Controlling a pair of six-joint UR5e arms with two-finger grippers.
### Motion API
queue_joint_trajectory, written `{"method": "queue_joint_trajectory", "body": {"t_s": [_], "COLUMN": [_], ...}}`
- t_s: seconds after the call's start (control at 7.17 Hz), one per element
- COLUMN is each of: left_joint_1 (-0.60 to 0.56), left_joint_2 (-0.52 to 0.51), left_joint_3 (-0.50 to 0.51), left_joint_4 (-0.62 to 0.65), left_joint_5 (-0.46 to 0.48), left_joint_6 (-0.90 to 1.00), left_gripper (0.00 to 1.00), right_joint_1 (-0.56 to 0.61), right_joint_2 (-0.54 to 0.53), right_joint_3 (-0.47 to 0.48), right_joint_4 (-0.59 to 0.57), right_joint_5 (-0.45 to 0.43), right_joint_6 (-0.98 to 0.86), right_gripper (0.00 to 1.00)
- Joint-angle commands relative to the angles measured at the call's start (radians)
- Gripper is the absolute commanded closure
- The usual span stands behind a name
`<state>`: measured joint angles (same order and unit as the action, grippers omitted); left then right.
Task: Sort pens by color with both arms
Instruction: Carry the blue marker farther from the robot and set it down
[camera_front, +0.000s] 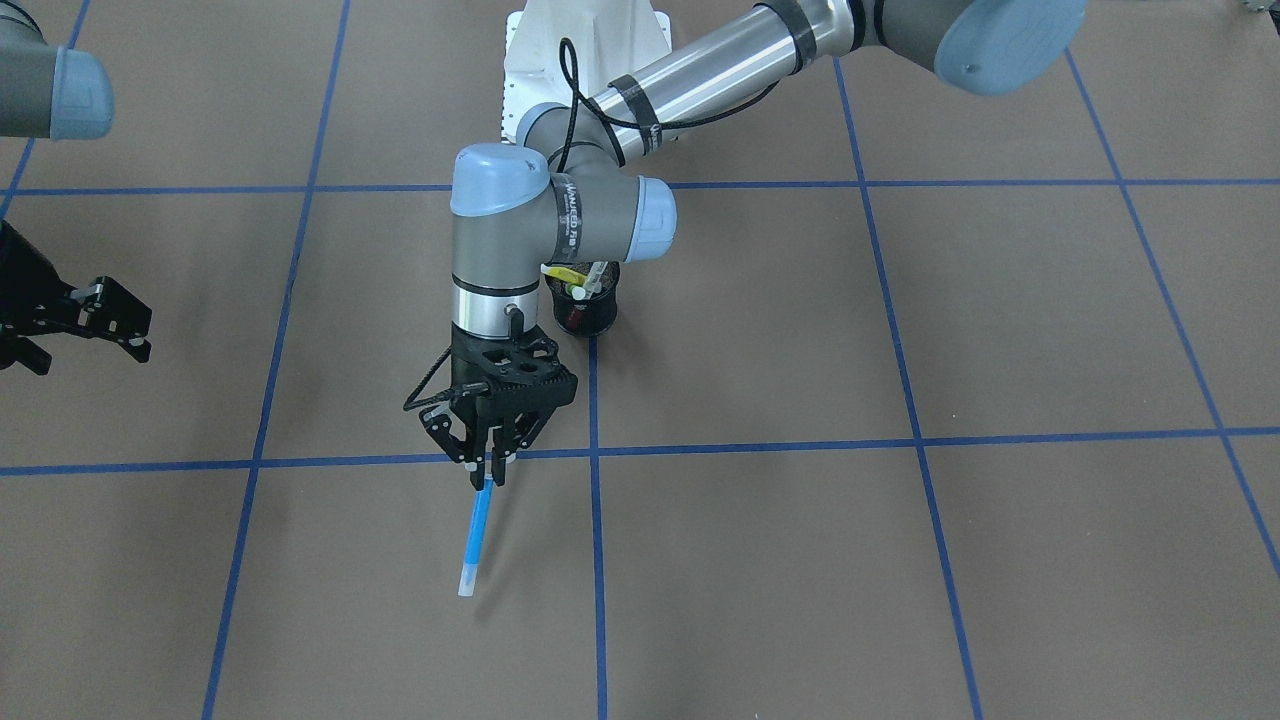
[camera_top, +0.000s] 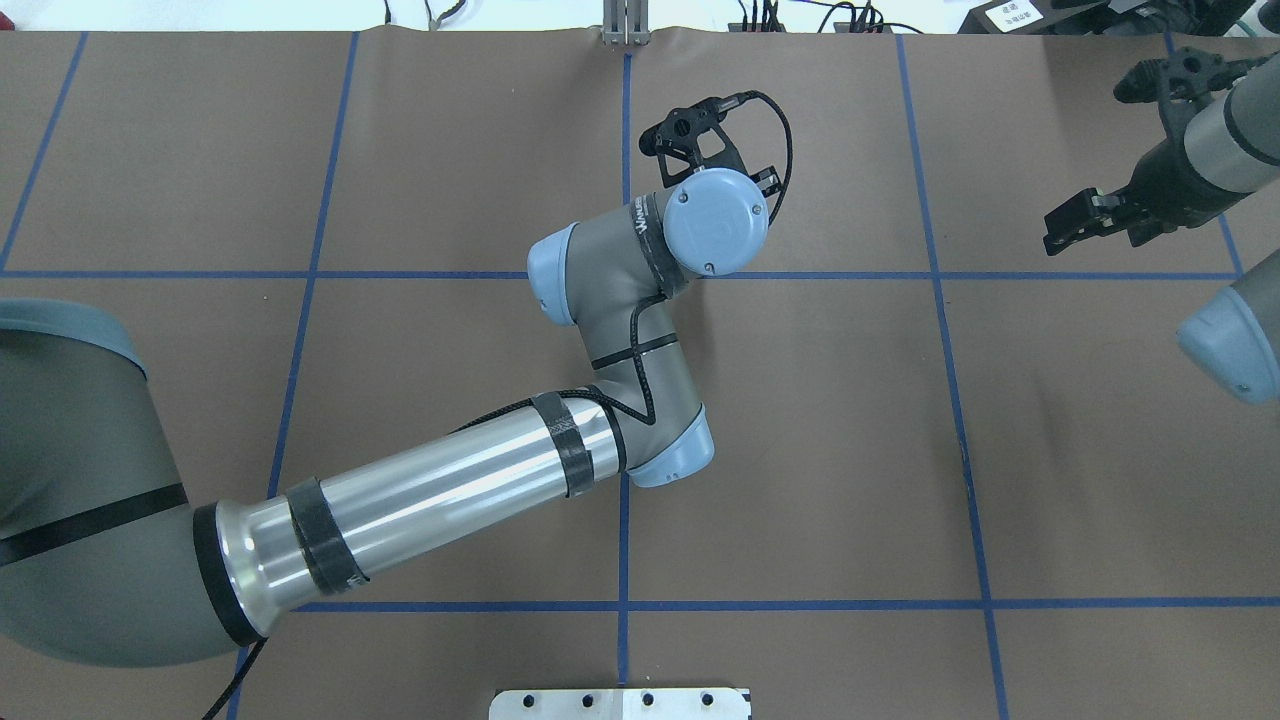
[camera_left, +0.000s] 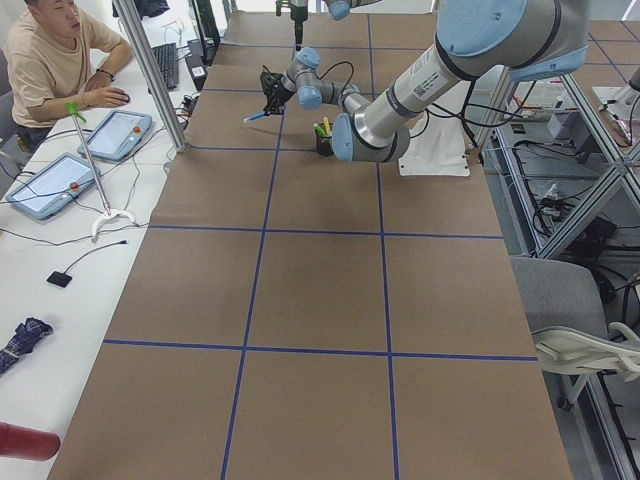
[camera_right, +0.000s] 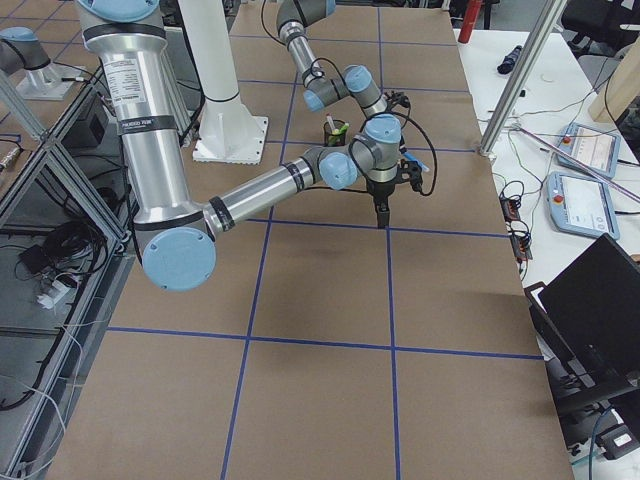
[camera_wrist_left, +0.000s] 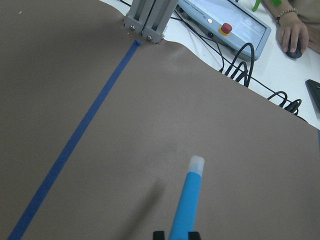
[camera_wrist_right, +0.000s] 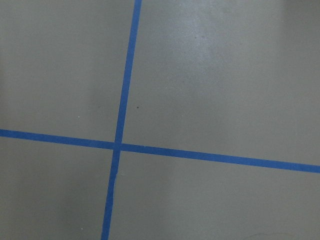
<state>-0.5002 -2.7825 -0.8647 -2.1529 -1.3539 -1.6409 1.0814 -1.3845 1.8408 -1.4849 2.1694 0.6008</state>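
The left gripper (camera_front: 488, 468) is closed on one end of the blue pen (camera_front: 475, 540). The rest of the pen projects from between the fingers, with its pale tip pointing away from the robot base. In the left wrist view the pen's shadow falls to one side on the table (camera_front: 900, 560), so the pen is clear of the surface. The pen hangs just beside a crossing of the blue tape lines (camera_front: 760, 445), near the middle of the table. The black mesh cup (camera_front: 588, 310) stands behind the left wrist, closer to the base. The cup contains further pens, including a yellow pen (camera_front: 563, 272). The right gripper (camera_front: 135, 330) hovers well apart at the table's right side, fingers spread and empty.
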Motion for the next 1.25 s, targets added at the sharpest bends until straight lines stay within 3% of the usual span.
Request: {"method": "queue_joint_trajectory", "body": {"t_s": [0.0, 0.14, 0.28, 0.84, 0.98, 1.12], "left_joint_1": [0.022, 0.025, 0.029, 0.023, 0.008, -0.018], "left_joint_2": [-0.005, -0.008, -0.008, -0.012, -0.017, -0.017], "left_joint_3": [0.016, 0.015, 0.013, -0.072, -0.106, -0.182], "left_joint_4": [-0.002, -0.002, -0.002, -0.001, 0.042, 0.223], "left_joint_5": [0.027, 0.027, 0.027, 0.009, -0.072, -0.155], "left_joint_6": [0.004, 0.022, 0.035, 0.105, 0.151, 0.209], "left_gripper": [0.71, 0.42, 0.04, 0.0, 0.0, 0.0], "right_joint_1": [0.0, 0.0, 0.0, 0.0, 0.0, 0.0], "right_joint_2": [-0.001, -0.001, -0.001, 0.001, 0.001, 0.002], "right_joint_3": [0.0, 0.0, -0.002, 0.0, 0.0, 0.0], "right_joint_4": [0.0, 0.0, 0.0, 0.0, 0.0, 0.0], "right_joint_5": [0.0, 0.0, 0.0, 0.0, 0.0, 0.001], "right_joint_6": [0.001, 0.001, 0.001, 0.002, 0.002, 0.004], "right_gripper": [0.0, 0.0, 0.0, 0.0, 0.0, 0.0]}}
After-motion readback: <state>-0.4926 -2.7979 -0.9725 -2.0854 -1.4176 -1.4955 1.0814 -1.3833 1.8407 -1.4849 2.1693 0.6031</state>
